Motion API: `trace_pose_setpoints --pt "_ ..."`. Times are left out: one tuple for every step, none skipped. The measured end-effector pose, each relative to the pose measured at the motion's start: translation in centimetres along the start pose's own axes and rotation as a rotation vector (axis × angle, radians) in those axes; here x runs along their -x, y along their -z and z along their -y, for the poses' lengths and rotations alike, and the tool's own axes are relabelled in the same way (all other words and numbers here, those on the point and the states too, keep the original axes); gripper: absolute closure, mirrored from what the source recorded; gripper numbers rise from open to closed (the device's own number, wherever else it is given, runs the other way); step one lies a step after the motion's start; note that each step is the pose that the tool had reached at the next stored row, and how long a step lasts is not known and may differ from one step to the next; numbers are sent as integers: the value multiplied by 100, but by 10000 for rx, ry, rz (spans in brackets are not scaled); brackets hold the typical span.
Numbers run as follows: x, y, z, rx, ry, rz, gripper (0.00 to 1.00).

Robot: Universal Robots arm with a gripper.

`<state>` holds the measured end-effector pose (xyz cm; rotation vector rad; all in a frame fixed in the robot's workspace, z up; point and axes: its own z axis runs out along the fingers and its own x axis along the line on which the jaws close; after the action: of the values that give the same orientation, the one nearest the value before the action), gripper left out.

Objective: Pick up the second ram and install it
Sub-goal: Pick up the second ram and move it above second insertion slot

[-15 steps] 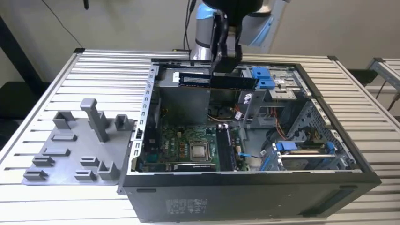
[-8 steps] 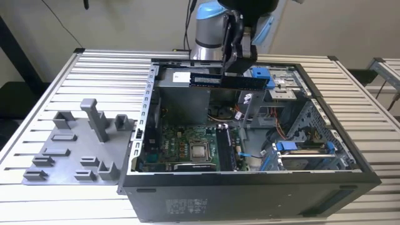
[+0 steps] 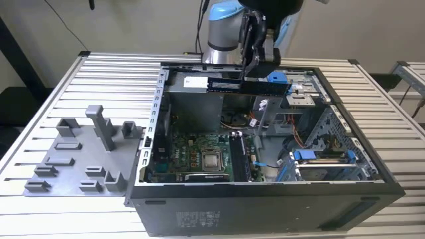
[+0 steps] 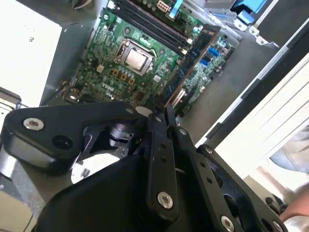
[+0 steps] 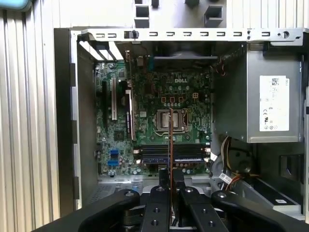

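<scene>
Second ram hangs in jaws above motherboard.

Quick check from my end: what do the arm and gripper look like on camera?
The arm is a silver-grey tube with light-blue joint caps. The gripper is matte black: flat linkage bars pinned with round silver bolts, tapering to two slim fingers.
</scene>
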<state>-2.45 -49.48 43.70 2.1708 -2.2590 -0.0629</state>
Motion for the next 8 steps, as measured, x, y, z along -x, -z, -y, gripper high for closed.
trace_pose_setpoints --pt "1 0 21 1 -1 0 86" --pt "2 1 51 1 -1 1 86" --pt "3 2 88 1 0 0 86" --pt "5 2 129 1 -1 0 86" --pt "6 3 170 0 -1 0 86" --pt "8 4 211 0 -1 0 86" --pt "10 5 249 0 0 -1 86" --pt "11 6 285 1 0 -1 86"
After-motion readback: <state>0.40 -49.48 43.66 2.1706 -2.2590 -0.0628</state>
